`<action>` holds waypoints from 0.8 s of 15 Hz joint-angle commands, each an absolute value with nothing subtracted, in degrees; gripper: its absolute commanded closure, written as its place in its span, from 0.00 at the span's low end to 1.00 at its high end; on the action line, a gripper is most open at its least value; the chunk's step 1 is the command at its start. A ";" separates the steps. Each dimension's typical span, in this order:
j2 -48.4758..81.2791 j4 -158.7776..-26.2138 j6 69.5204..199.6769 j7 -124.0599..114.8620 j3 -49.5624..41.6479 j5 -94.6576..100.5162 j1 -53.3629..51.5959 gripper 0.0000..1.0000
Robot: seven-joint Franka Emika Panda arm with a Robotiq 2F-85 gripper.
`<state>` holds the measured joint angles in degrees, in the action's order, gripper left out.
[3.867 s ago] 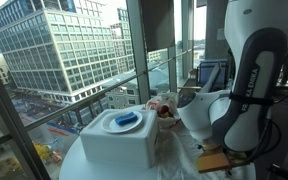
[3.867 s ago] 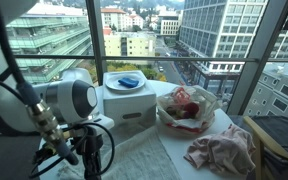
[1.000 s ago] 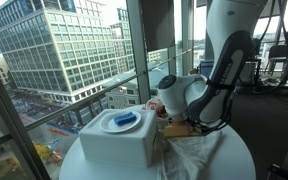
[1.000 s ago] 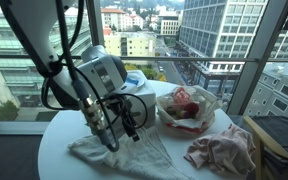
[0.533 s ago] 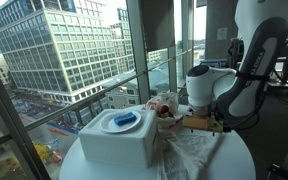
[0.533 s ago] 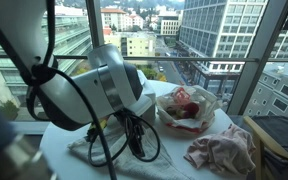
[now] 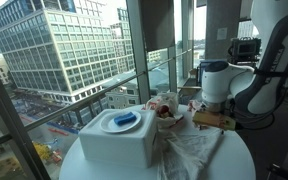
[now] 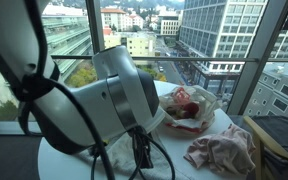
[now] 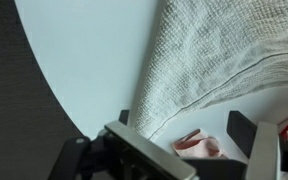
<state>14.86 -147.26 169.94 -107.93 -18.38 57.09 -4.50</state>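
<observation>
Swinging off from beside the white box (image 7: 114,142) over the last second, the arm now has the gripper (image 9: 170,154) out over the side of the round table (image 9: 89,50) away from that box, with its jaws spread wide and nothing between them. Below it lies the white waffle-weave towel (image 9: 229,60), rumpled on the tabletop next to the box, its hem running on a slant through the wrist view. If I am to take that towel, I judge the clean way is to turn the jaws across the hem or a raised fold, not the flat weave, and to come straight down. I should also keep clear of the pink cloth (image 8: 219,150) and the plastic bag of red things (image 8: 189,105). Much is hard to read from here. The arm's body fills the middle of an exterior view and hides most of the towel. The fingertips are cut off at the bottom of the wrist view, but they hang well above the tabletop. The blue thing (image 7: 127,120) on top of the box is too small to name.
</observation>
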 commanded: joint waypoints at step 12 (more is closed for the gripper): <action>17.81 -143.61 168.87 -72.54 -7.18 18.24 10.39 0.00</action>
<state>16.66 -146.54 169.63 -80.63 -5.14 28.23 12.23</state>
